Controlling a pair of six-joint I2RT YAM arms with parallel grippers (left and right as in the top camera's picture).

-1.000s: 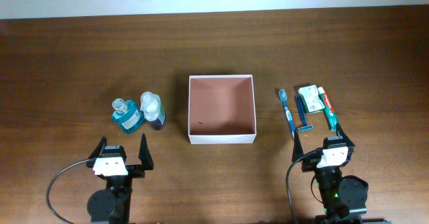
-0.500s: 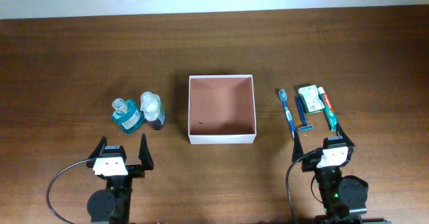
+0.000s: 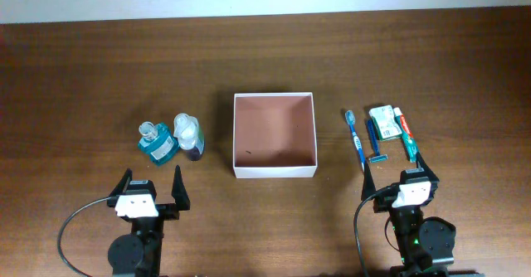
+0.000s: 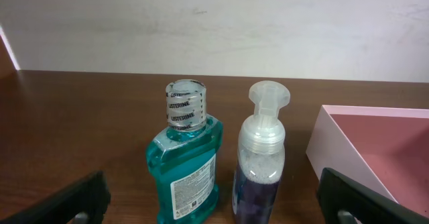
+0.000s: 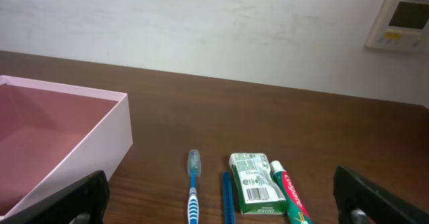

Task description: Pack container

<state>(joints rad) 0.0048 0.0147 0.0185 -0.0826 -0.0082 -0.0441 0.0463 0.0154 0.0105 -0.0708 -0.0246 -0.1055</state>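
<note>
Both pincers gape wide and empty: the left gripper (image 3: pixel 152 177) and the right gripper (image 3: pixel 394 176) sit at the near edge of the table (image 3: pixel 83 78). The container (image 3: pixel 275 171) stands mid-table between them, its reddish inside holding only a dark speck. To its left, a mouthwash bottle (image 3: pixel 158 143) holds teal liquid and, just beside it, a pump bottle (image 3: pixel 189 136) holds purple. The left wrist view cuts off both bases. A teal item (image 3: pixel 409 148) by the toothpaste (image 3: pixel 403 126) is hard to identify.

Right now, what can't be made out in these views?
Left wrist: bases of the teal plastic mouthwash bottle and clear pump bottle, cut by the bottom edge.
Right wrist: blue toothbrush handle and red-and-white toothpaste tube end, cut by the bottom edge.
Overhead: green-and-white packet print, too small.
</note>
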